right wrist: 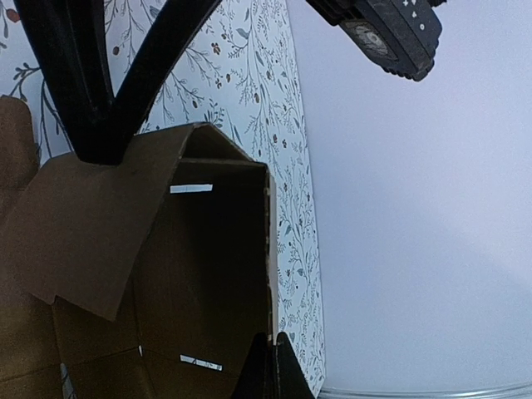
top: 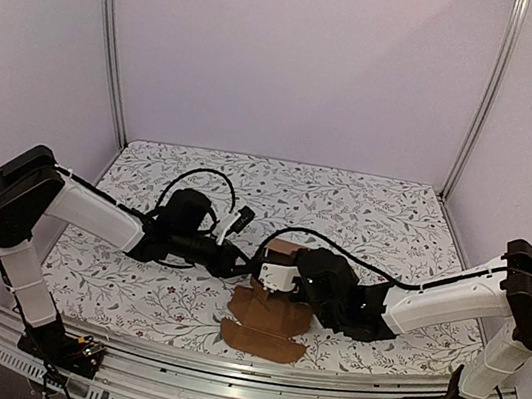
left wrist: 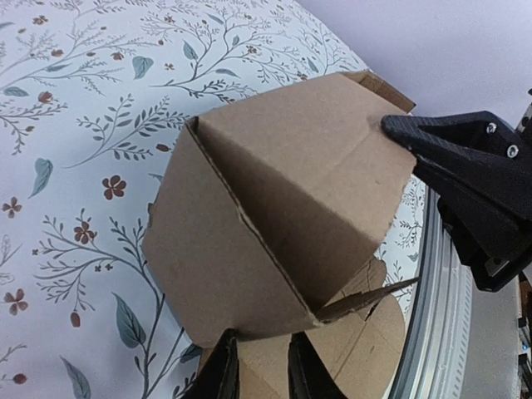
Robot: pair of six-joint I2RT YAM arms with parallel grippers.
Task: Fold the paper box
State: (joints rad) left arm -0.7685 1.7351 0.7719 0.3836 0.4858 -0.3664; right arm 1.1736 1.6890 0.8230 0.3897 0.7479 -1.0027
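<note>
The paper box (top: pixel 267 323) is brown cardboard, partly folded, with rounded flaps lying flat toward the near edge. In the left wrist view the box (left wrist: pixel 274 208) stands as a raised angular shell. My left gripper (left wrist: pixel 262 370) sits at its lower edge, fingers slightly apart, with flat cardboard showing between them. It comes in from the left in the top view (top: pixel 239 260). My right gripper (right wrist: pixel 271 370) is shut on the thin edge of a box wall (right wrist: pixel 208 274). It meets the box from the right (top: pixel 273 261), and its black finger (left wrist: pixel 465 166) touches the box's top corner.
The table (top: pixel 375 217) has a white cloth with a leaf-and-flower print. A metal rail (top: pixel 249 369) runs along the near edge. Lilac walls and two upright metal posts (top: pixel 113 44) close in the back and sides. Black cables loop above both wrists.
</note>
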